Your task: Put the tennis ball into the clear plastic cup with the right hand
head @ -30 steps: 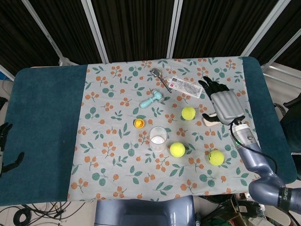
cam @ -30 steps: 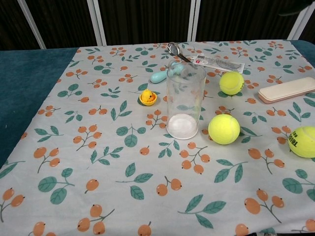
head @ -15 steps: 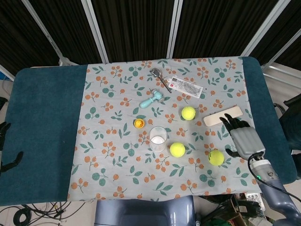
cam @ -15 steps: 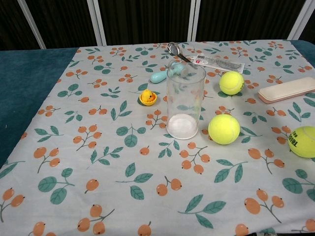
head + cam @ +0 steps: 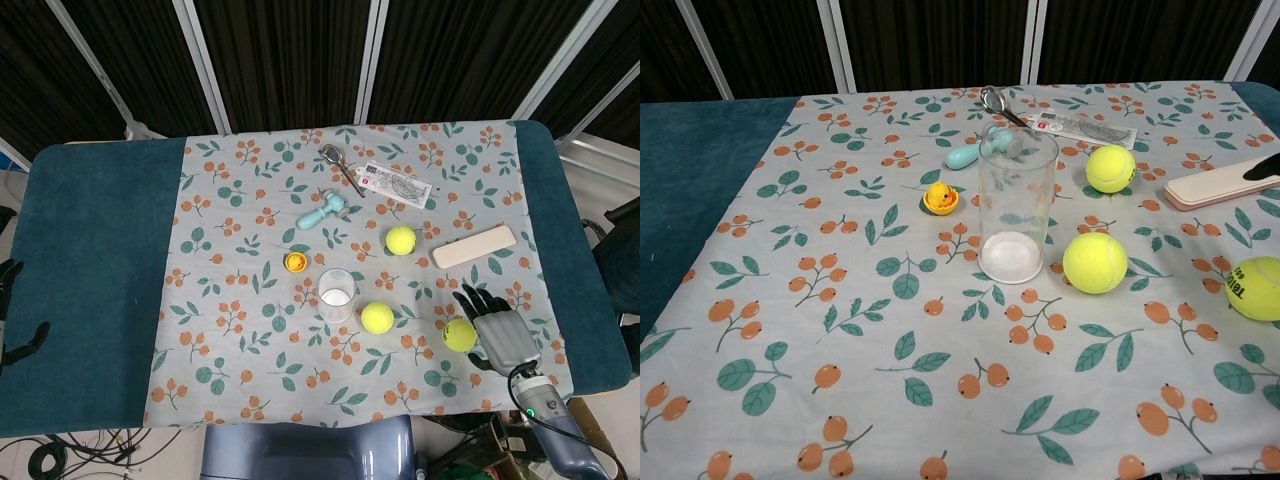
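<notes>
Three tennis balls lie on the floral cloth. One [image 5: 459,334] [image 5: 1255,288] is at the front right, one [image 5: 377,317] [image 5: 1095,262] is just right of the cup, and one [image 5: 401,239] [image 5: 1110,168] lies farther back. The clear plastic cup [image 5: 336,293] [image 5: 1017,205] stands upright and holds no ball. My right hand [image 5: 497,335] is just right of the front-right ball with fingers spread and nothing in it. I cannot tell whether it touches the ball. In the chest view only a dark fingertip [image 5: 1262,168] shows. My left hand [image 5: 12,310] is off the table's left edge, fingers apart.
A beige case [image 5: 474,246] [image 5: 1222,182] lies behind the right hand. A yellow toy [image 5: 294,262] sits left of the cup. Farther back lie a teal tool [image 5: 321,212], a spoon [image 5: 341,166] and a packet [image 5: 398,185]. Blue table cover [image 5: 100,260] flanks the cloth.
My right hand has drawn back from over the beige case toward the front edge and now sits beside the front-right tennis ball. The balls, the cup and the left hand have not moved.
</notes>
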Tool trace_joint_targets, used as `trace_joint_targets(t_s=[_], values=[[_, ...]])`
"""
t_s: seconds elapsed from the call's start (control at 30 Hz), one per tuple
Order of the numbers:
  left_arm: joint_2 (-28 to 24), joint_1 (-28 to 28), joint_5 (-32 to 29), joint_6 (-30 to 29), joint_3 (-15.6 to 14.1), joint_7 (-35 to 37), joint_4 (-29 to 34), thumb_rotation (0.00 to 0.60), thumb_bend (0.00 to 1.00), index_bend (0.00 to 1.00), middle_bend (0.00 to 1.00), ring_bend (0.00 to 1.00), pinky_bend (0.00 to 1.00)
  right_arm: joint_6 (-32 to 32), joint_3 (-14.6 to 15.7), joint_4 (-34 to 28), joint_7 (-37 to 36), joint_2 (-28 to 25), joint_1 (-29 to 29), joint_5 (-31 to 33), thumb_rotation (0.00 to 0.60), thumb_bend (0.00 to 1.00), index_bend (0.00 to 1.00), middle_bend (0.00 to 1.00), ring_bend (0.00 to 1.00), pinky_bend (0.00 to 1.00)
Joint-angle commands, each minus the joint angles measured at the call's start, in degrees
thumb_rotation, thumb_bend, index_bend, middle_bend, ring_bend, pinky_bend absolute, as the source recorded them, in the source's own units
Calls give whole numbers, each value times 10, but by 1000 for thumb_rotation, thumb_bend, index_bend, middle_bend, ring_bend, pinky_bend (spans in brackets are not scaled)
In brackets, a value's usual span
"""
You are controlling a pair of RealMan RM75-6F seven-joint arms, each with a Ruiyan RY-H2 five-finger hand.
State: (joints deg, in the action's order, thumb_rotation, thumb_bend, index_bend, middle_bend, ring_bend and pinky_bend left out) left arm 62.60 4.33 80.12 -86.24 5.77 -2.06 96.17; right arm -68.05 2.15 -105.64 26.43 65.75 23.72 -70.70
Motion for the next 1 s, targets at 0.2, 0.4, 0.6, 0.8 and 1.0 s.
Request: trace_joint_targets(t_s=[0.2, 0.4, 0.6, 0.8, 1.0], values=[[-1, 0, -2, 0, 1, 2, -1, 600, 298, 25, 33, 2, 0, 21, -5, 59, 22, 55, 3, 15, 600, 132, 0, 9, 68, 172], [-1, 0, -2, 1, 1, 3, -1, 600, 298, 25, 33, 2, 0, 22, -2, 83, 40, 67, -3, 30, 600, 132, 0, 57, 132, 172], [-1, 0, -1, 0, 1, 2, -1, 600, 298, 25, 33, 2, 0, 32, 1, 99, 40, 81, -7, 39, 600, 132, 4, 142, 222, 172], [-1, -1, 0, -1, 0, 2, -2, 600, 298, 25, 33, 2, 0, 41, 1, 124, 24, 100, -9, 31, 600, 133, 18, 176, 257, 172], [-1, -1, -2, 0, 1, 0, -3, 600, 298, 25, 33, 2, 0, 34, -6, 137, 13, 117, -11, 15, 600, 162, 85, 236, 323, 199]])
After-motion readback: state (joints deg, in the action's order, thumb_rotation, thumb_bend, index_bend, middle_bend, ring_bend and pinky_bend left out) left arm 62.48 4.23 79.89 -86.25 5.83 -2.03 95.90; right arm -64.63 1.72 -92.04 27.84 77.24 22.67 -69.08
